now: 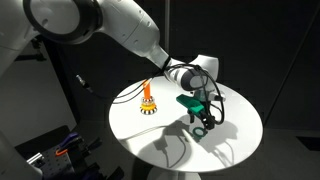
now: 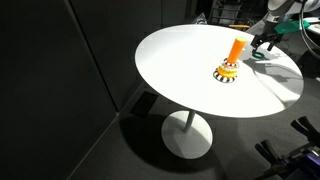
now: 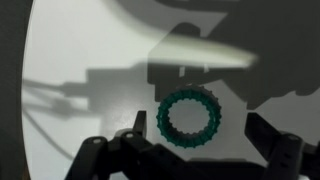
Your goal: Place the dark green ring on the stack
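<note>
The dark green ring (image 3: 167, 120) lies flat on the white table and fills the middle of the wrist view. My gripper (image 3: 195, 120) is open, with one dark finger on each side of the ring and clear of it. In both exterior views the gripper (image 1: 205, 122) (image 2: 262, 42) hangs low over the table, a short way to one side of the stack. The stack (image 1: 148, 100) (image 2: 230, 62) is an upright orange peg on a striped base with orange and yellow rings around it. The ring can be seen under the gripper in both exterior views.
The round white table (image 1: 240, 140) (image 2: 180, 70) stands on one pedestal foot in a dark room. My arm reaches over its far side. Dark equipment (image 1: 60, 150) stands on the floor beside the table. Arm and gripper shadows fall across the tabletop.
</note>
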Robot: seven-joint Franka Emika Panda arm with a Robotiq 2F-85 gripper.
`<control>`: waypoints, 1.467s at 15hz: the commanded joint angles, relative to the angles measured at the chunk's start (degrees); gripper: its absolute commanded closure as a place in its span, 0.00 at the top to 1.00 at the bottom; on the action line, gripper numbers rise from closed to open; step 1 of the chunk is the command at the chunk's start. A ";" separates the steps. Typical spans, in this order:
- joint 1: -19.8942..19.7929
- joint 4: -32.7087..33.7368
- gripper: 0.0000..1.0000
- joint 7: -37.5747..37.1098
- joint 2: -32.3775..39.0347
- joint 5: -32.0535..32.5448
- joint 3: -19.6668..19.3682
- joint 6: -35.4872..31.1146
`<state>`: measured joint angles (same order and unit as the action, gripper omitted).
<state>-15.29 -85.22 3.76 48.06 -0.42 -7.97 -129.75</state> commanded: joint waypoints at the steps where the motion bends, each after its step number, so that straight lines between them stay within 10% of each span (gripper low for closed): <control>1: -0.93 1.86 1.00 1.68 1.64 -0.20 0.66 -1.67; 14: -1.59 2.11 1.00 2.80 3.96 -0.40 0.94 -5.89; 15: -1.61 2.12 0.75 2.70 4.05 -0.44 0.93 -6.01; 22: -0.38 1.87 0.45 0.04 2.28 -0.06 0.01 -4.55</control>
<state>-15.71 -84.38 4.86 50.65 -0.43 -7.68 -135.33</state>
